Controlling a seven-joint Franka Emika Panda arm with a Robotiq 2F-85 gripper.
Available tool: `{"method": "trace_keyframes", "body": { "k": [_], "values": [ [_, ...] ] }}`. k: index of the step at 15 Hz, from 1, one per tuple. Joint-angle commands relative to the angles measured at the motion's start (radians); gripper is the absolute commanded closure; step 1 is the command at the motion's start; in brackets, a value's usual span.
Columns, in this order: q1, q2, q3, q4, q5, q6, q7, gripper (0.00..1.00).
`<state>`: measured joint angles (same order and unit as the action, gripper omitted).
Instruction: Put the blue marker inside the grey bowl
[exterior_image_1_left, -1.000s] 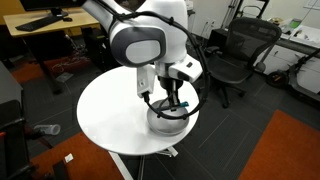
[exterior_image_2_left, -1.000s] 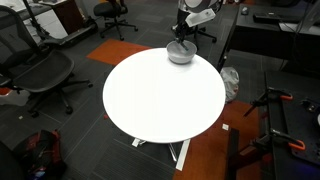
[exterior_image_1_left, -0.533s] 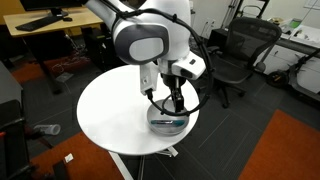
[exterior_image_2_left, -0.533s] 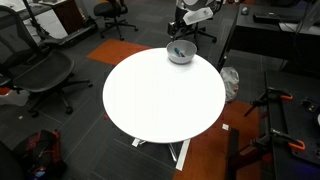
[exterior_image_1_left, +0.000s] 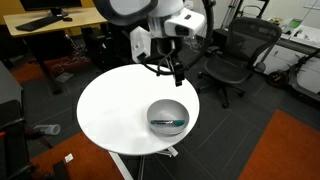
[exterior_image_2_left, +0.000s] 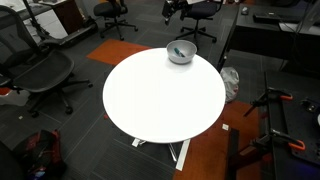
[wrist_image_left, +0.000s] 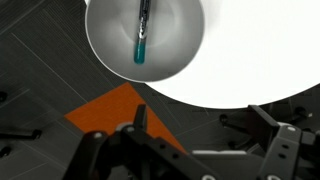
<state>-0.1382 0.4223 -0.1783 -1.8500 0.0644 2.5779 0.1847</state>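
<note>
The grey bowl (exterior_image_1_left: 167, 116) stands near the edge of the round white table (exterior_image_1_left: 108, 112) and shows in both exterior views. The blue marker (exterior_image_1_left: 171, 122) lies inside it, free of any grip. In the wrist view the teal marker (wrist_image_left: 141, 38) rests in the hollow of the bowl (wrist_image_left: 180, 40), its darker end toward the top of the picture. My gripper (exterior_image_1_left: 175, 70) hangs well above the bowl, open and empty. In the wrist view its fingers (wrist_image_left: 140, 118) stand wide apart with nothing between them. From the far side, the bowl (exterior_image_2_left: 181, 52) sits at the table's far rim.
Black office chairs (exterior_image_1_left: 235, 55) stand around the table, one close beyond the bowl. A wooden desk (exterior_image_1_left: 45, 25) with a screen is at the back. Orange carpet (exterior_image_1_left: 290, 150) lies beside the table. A black stand (exterior_image_2_left: 275, 120) is near the table (exterior_image_2_left: 160, 100).
The gripper opened and let go of the marker, which now lies in the bowl. The arm then rose clear of the bowl.
</note>
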Motion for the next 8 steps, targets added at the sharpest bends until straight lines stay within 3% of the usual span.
{"method": "trace_keyframes", "body": {
  "k": [1,8],
  "values": [
    [0.039,-0.204,0.000,-0.145,-0.054,-0.065,-0.003,0.00],
    [0.065,-0.461,0.041,-0.258,-0.166,-0.353,0.002,0.00]
  ]
}}
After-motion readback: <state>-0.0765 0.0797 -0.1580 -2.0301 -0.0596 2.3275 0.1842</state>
